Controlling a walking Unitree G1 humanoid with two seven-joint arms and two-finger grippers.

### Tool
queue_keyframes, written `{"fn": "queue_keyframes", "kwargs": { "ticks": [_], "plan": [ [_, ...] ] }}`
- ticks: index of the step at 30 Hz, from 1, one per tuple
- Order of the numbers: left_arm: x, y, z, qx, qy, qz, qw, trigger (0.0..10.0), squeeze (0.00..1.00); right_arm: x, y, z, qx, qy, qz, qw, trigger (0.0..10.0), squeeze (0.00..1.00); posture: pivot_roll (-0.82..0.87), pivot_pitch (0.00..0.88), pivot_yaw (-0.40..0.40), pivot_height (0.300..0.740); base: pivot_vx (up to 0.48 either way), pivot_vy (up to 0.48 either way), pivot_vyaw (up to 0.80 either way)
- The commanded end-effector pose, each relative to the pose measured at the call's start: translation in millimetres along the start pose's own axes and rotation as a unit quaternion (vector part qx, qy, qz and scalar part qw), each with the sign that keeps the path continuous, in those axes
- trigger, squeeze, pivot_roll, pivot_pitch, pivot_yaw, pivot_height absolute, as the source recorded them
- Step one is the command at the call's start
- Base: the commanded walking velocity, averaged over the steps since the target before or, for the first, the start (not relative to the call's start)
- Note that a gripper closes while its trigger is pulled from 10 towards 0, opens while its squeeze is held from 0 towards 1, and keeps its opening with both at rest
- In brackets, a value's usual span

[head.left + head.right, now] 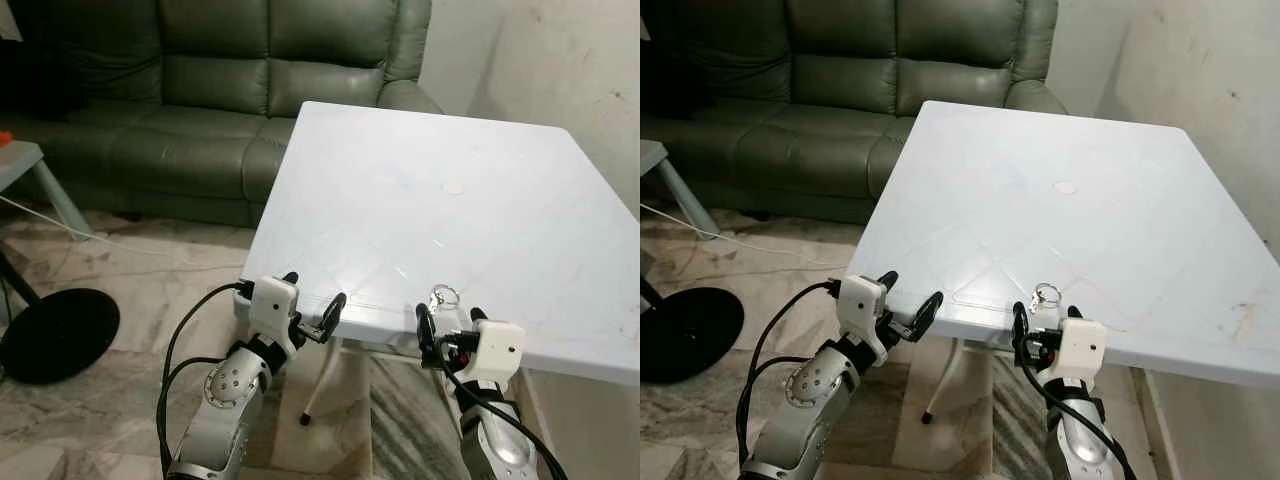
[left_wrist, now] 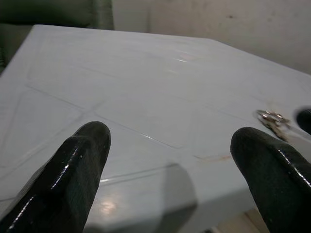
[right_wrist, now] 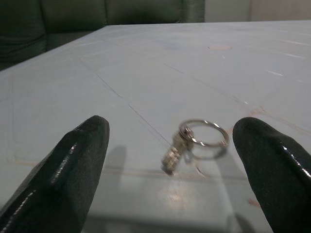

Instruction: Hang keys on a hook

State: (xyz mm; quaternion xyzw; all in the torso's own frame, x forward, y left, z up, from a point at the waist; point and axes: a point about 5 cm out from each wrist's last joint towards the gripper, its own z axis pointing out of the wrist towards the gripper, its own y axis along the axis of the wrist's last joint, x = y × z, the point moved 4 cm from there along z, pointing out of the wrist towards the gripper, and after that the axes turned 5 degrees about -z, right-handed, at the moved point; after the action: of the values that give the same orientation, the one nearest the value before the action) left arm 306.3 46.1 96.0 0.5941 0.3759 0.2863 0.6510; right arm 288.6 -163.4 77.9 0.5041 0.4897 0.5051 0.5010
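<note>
**Keys at the near edge, right claw just behind them**

White square plastic table fills your view, with a dark green leather sofa behind it and a pale wall to the right. You have the small silver key on its round metal ring lying flat on the tabletop, close to the near edge. Your right gripper sits at that edge just short of the keys, fingers spread wide; in the right wrist view the ring lies between the two black fingertips but ahead of them, touching neither. Your left gripper hovers at the same edge, well apart to the left, its fingers also spread and holding nothing. Beyond the keys you have a wide bare stretch of tabletop. A round black base rests on the marble floor to your left.
</note>
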Motion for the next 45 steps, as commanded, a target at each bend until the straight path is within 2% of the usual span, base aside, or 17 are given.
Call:
{"fn": "queue_keyframes", "kwargs": {
  "ticks": [1,10,14,17,23,24,29,30,32,33,34,38,39,40,41,43,45],
  "plan": [
    [-5.2,2.7,0.0,-0.001,-0.012,0.008,1.0,10.0,0.0,-2.8,6.8,2.2,-0.007,-0.003,-0.002,1.0,10.0,0.0,-0.04,0.055,-0.049,0.714,0.0,0.0,0.0],
    [-16.7,-1.0,-0.5,0.014,-0.036,0.007,0.999,10.0,0.0,-4.3,23.4,32.2,0.018,0.028,-0.087,0.996,10.0,0.0,-0.04,0.055,-0.056,0.714,0.0,0.0,0.0],
    [-17.1,-0.4,0.9,0.013,-0.034,0.006,0.999,10.0,0.0,-10.1,27.6,41.5,0.033,0.035,-0.102,0.994,10.0,0.0,-0.04,0.051,-0.064,0.714,0.0,0.0,0.0],
    [-16.8,1.8,0.8,0.01,-0.031,0.004,0.999,10.0,0.0,-16.2,27.3,49.5,0.074,0.054,-0.103,0.99,10.0,0.0,-0.03,0.049,-0.074,0.714,0.0,0.0,0.0],
    [-17.2,2.4,0.5,0.009,-0.028,0.0,1.0,10.0,0.0,-19.1,23.7,50.2,0.103,0.072,-0.096,0.987,10.0,0.0,-0.03,0.044,-0.084,0.714,0.0,0.0,0.0],
    [-18.2,2.9,0.2,0.007,-0.027,-0.001,1.0,10.0,0.0,-18.7,18.4,47.2,0.125,0.096,-0.088,0.984,10.0,0.0,-0.02,0.042,-0.086,0.714,0.0,0.0,0.0],
    [-18.3,3.5,0.6,0.005,-0.026,-0.003,1.0,10.0,0.0,-14.2,7.5,38.2,0.149,0.138,-0.084,0.976,10.0,0.0,-0.02,0.036,-0.087,0.714,0.0,0.0,0.0],
    [-18.4,4.0,0.6,0.004,-0.026,-0.004,1.0,10.0,0.0,-12.8,4.2,35.5,0.154,0.142,-0.081,0.974,8.3,0.0,-0.02,0.036,-0.085,0.714,0.0,0.0,0.0],
    [-18.4,4.2,0.5,0.004,-0.026,-0.004,1.0,10.0,0.0,-12.5,3.7,34.9,0.156,0.144,-0.08,0.974,8.3,0.0,-0.02,0.036,-0.085,0.714,0.0,0.0,0.0],
    [-18.4,4.6,0.6,0.004,-0.026,-0.004,1.0,10.0,0.0,-12.4,2.3,34.4,0.157,0.142,-0.087,0.973,3.4,0.0,-0.02,0.033,-0.084,0.714,0.0,0.0,0.0],
    [-18.1,5.4,0.9,0.003,-0.026,-0.004,1.0,10.0,0.0,-10.8,1.8,33.2,0.151,0.141,-0.086,0.975,0.0,0.0,-0.02,0.032,-0.082,0.714,0.0,0.0,0.0],
    [-17.3,5.7,1.1,0.004,-0.026,-0.003,1.0,10.0,0.0,-9.7,-1.4,32.6,0.162,0.136,-0.09,0.973,0.0,0.0,-0.02,0.032,-0.078,0.714,0.0,0.0,0.0],
    [-17.1,5.8,1.2,0.004,-0.025,-0.003,1.0,10.0,0.0,-9.6,-1.5,32.9,0.163,0.134,-0.09,0.973,1.8,0.0,-0.02,0.032,-0.078,0.714,0.0,0.0,0.0],
    [-16.9,6.1,1.4,0.004,-0.025,-0.003,1.0,10.0,0.0,-9.4,-1.3,33.4,0.162,0.133,-0.09,0.974,1.8,0.0,-0.02,0.033,-0.078,0.714,0.0,0.0,0.0],
    [-16.7,6.3,1.6,0.004,-0.024,-0.003,1.0,10.0,0.0,-10.0,-0.5,34.7,0.164,0.13,-0.09,0.974,9.5,0.0,-0.02,0.034,-0.077,0.714,0.0,0.0,0.0],
    [-16.6,6.5,1.7,0.003,-0.024,-0.003,1.0,10.0,0.0,-11.4,-0.8,36.3,0.17,0.124,-0.089,0.974,10.0,0.0,-0.02,0.036,-0.079,0.714,0.0,0.0,0.0],
    [-16.8,6.7,1.9,0.003,-0.022,-0.005,1.0,10.0,0.0,-13.8,-1.6,39.4,0.177,0.112,-0.078,0.975,10.0,0.0,-0.02,0.039,-0.081,0.714,0.0,0.0,0.0]
  ]
}}
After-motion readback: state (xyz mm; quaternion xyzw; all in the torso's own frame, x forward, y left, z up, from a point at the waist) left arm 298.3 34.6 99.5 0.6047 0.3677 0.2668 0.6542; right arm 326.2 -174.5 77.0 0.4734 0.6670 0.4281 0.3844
